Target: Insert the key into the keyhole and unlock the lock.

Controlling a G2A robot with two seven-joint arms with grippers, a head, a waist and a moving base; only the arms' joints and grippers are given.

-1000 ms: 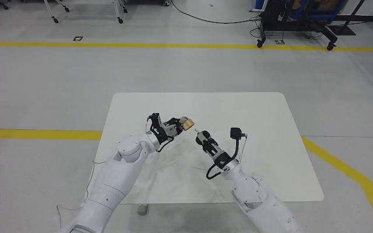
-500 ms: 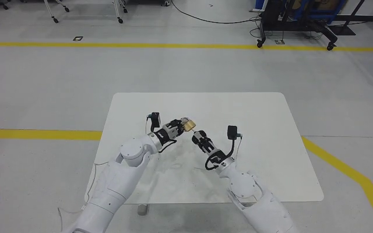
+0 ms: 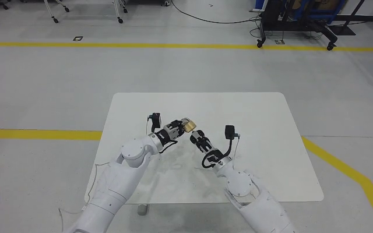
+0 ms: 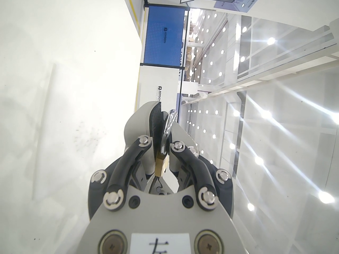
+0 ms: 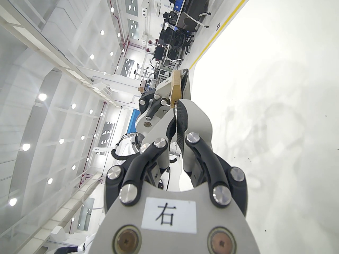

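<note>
While the insertion step is in hand, item one: a small brass padlock (image 3: 188,124) with a silver shackle (image 4: 169,125), held above the middle of the white rounded desk (image 3: 262,116). It is pinched by its flat faces in the left claw (image 3: 182,126), whose fingers are closed tight on it. Its long axis lies roughly on the line between the two claws, with the keyhole end facing near-right toward the right claw (image 3: 194,134) and the shackle end pointing away, far-left. Item two: a small silver key (image 5: 174,104), nipped in the almost closed right claw. Only a sliver shows, with its tip at the padlock's end face; whether it has entered cannot be told. Next move, by judgement: open the right claw to let go of the key, then back off, leaving the key at the padlock.
</note>
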